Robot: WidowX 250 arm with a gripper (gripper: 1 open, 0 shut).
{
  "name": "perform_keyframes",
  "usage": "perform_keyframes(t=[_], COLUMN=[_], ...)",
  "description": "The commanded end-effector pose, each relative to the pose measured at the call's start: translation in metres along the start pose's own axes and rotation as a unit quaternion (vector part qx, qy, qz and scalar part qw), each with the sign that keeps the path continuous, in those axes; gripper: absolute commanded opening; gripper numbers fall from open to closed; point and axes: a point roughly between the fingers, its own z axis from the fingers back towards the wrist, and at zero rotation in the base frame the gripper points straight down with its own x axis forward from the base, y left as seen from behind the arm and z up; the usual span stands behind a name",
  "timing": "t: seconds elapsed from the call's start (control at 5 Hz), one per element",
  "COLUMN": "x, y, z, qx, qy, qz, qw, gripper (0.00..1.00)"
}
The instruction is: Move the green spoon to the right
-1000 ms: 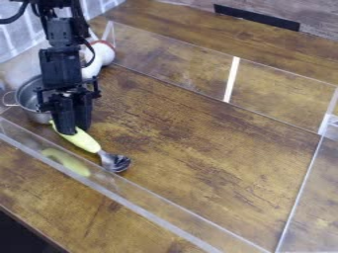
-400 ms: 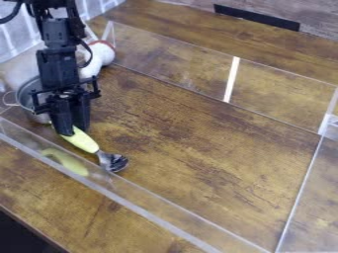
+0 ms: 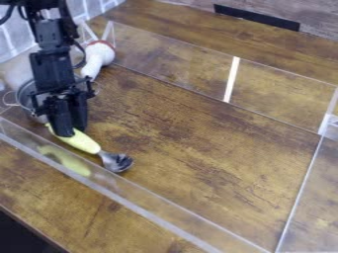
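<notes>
At the left of the view, a round steel pot sits on the brown wooden table, partly hidden behind the black robot arm. The arm comes down from the upper left corner, and its pincer points downward beside the pot. The pincer is over the handle end of the green spoon, covering part of it; whether it grasps the handle or only hovers against it, one cannot tell, nor can one make out how far apart its tips are.

The spoon lies near the left edge of the table, slanting so that its yellow-green handle runs from the pincer down and to the right, ending in the shiny metal bowl. Just behind the arm and to its right stands a white, rounded object, partly hidden. A clear panel runs diagonally in front of the spoon, with a paler likeness of the handle showing in it. Farther right, the bare wood stretches toward another clear panel at the right side.
</notes>
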Motion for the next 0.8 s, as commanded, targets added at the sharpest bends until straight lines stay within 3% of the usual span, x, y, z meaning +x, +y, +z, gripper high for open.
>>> perform_keyframes(t=[0.0,0.2,0.4,0.6], x=[0.000,0.001,-0.013,-0.028], y=[-0.003,-0.007,-0.001,0.003], z=[0.012,0.009,0.021,0.027], qx=[-0.016,-0.023,-0.027,-0.034], qy=[0.007,0.026,0.044,0.066], qz=[0.020,0.064,0.076,0.103], qw=[0.9997,0.9974,0.9958,0.9920], gripper=[0.00,0.00,0.00,0.00])
